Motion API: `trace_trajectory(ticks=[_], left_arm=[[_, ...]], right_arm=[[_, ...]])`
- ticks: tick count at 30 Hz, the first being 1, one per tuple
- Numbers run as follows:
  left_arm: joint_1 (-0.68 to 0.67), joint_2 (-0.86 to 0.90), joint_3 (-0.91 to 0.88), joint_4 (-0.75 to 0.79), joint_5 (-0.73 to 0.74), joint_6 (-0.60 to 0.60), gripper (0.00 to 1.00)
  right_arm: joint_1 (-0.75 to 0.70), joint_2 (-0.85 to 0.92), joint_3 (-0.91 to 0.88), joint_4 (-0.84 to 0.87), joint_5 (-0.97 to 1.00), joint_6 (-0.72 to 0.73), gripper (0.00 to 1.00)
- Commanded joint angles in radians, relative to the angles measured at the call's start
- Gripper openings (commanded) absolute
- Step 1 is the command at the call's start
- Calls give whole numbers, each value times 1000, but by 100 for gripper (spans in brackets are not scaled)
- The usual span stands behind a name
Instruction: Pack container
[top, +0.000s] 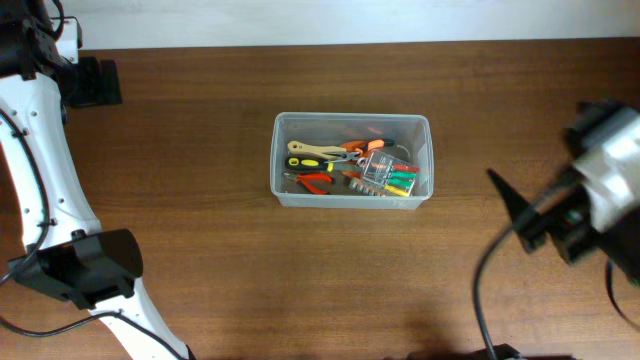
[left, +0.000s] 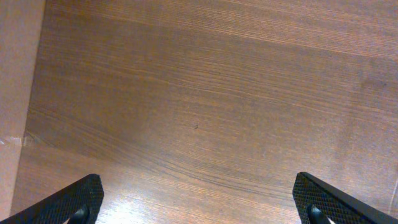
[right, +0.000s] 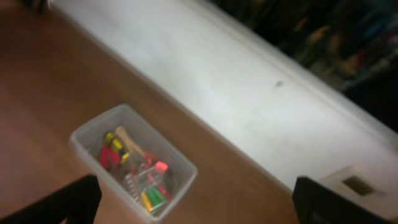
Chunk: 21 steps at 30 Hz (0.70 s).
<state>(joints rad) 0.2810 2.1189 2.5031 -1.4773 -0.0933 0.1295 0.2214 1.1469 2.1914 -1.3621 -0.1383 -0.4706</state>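
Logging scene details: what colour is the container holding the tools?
The container is clear, translucent plastic with no tint. It shows best in the overhead view.

We see a brown wood-grain bench (top: 180, 130), with a pale strip (top: 350, 20) running beyond its far edge; past that strip, the right wrist view shows only dark, blurred clutter (right: 323, 31). Heaped together inside the container (top: 350, 200) we find a yellow-and-black screwdriver (top: 312, 163); red-handled pliers (top: 316, 180); a small clear case (top: 378, 168) of yellow and green bits.

the clear rectangular container (top: 350, 202) stands upright and open-topped, hand tools (top: 320, 164) inside, well ahead of the right pincer (right: 195, 191)
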Motion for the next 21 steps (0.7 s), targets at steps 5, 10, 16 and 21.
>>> trace_trajectory(ticks=[5, 10, 16, 21], left_arm=[[3, 5, -2, -1, 10, -12, 99], [3, 5, -2, -1, 10, -12, 99], [3, 5, -2, -1, 10, -12, 99], [3, 5, -2, -1, 10, -12, 99]], right_arm=[[-177, -388, -608, 302, -69, 9, 98], [-230, -652, -1091, 483, -76, 31, 99], [-271, -940, -1604, 714, -76, 198, 99], [-290, -1067, -1864, 833, -76, 229, 99]])
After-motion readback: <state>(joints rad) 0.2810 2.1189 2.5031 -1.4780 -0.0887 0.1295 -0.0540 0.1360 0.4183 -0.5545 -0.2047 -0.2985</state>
